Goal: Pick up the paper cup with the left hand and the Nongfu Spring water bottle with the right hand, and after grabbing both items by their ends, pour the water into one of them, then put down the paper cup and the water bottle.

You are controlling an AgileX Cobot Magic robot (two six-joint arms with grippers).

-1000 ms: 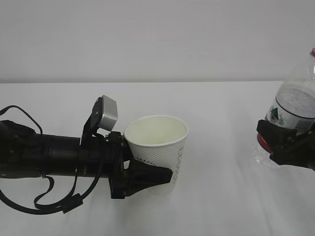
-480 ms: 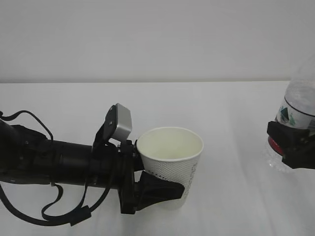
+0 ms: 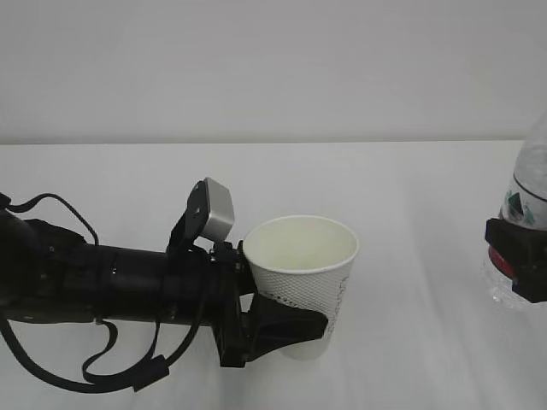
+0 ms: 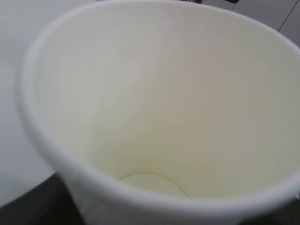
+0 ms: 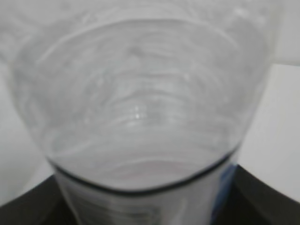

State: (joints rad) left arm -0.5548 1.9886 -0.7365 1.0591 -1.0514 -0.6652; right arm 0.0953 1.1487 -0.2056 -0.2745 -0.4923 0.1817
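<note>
Gripping the paper cup (image 3: 301, 278) low on its wall, the left claw (image 3: 278, 329) has its black jaws pinching the cup from both sides; cup sits upright, just ahead of the wrist's grey camera box (image 3: 214, 212). Cup mouth open and facing up; the left wrist view looks down into it, pale floor visible, and no water is in it yet. Whether the cup base touches the white surface (image 3: 410, 196) or hangs just above it is not clear.

Right claw (image 3: 517, 260) is at the far edge of the exterior view, well apart from the cup, jaws pinching the Nongfu Spring water bottle (image 3: 528, 205) around the red label area. Bottle top is cut off by the frame. Right wrist view shows only the clear ribbed body up close, blurred.

Risks from here:
- Paper wall is soft; a tighter squeeze could buckle the cup and spill.
- Low hold means a top-heavy cup could tip once filled.
- Bottle has no visible cap region in view, so an early tilt could dump water onto the surface before it is over the cup.
- The 2 claws must close a wide gap; misaligned mouths mean missed pour.
</note>
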